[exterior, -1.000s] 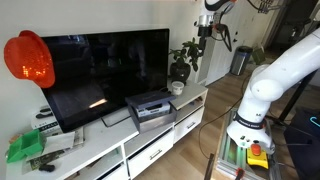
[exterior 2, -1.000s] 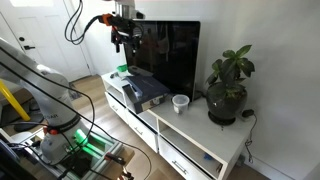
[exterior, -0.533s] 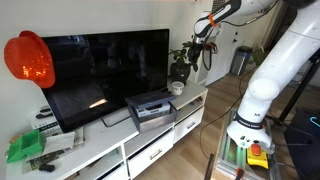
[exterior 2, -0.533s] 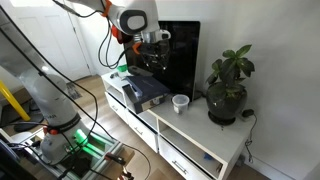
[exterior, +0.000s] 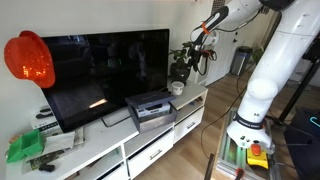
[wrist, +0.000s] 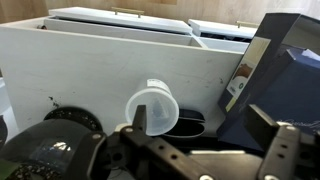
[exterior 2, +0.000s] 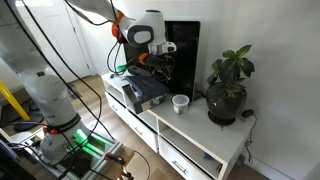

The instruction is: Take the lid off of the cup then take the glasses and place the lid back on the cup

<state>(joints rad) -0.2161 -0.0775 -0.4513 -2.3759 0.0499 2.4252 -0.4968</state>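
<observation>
Gripper (exterior 2: 160,70) has dropped lower than a second ago, now hanging near the TV (exterior 2: 185,50), fingers apart and empty. Cup (exterior 2: 180,103) sits unmoved on the cabinet (exterior 2: 205,140), just beside the plant (exterior 2: 228,85).

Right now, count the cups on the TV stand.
1. The cup stands on the white stand between the dark blue-grey box and the potted plant; others may hide behind the TV.

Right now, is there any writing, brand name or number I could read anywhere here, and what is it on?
No text can be read in any view.
Any print on the green box is too small to read.
The TV and the cup show no legible marks.
</observation>
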